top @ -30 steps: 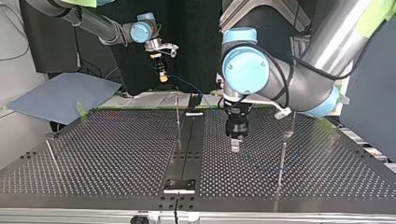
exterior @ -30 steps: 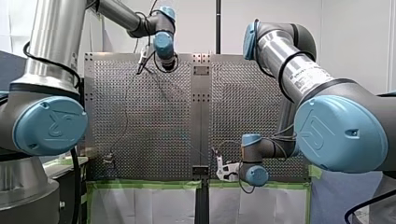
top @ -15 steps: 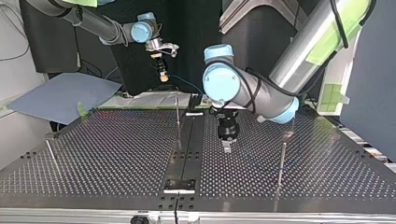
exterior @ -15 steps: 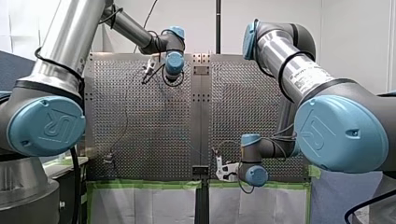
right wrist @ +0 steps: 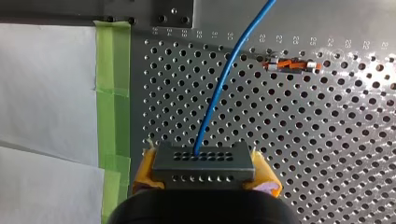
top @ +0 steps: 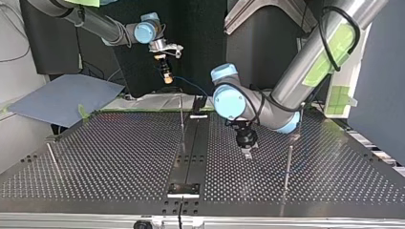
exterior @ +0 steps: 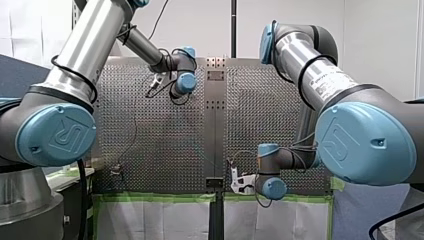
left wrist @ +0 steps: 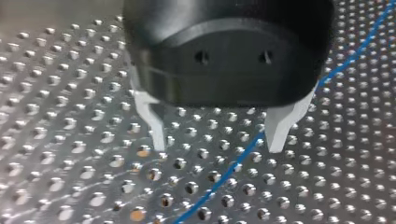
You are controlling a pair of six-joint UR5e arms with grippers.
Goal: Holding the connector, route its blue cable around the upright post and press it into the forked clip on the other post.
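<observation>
My right gripper is shut on a grey connector, its yellow pads on either side. The blue cable runs from the connector over the perforated plate. In the top view that gripper hangs above the plate's far edge. My left gripper stands open just above the plate, and the blue cable lies on the holes between its fingers, touching neither. It shows in the top view between a thin upright post and another post.
A third post stands behind my left arm, and a leaning rod is at the top view's left. A small orange and white part is the top of an upright post. Green tape and white paper edge the plate.
My left arm has swung and turned its wrist; its gripper shifted toward the top view's right and lower, staying open. My right arm and the connector have not moved.
</observation>
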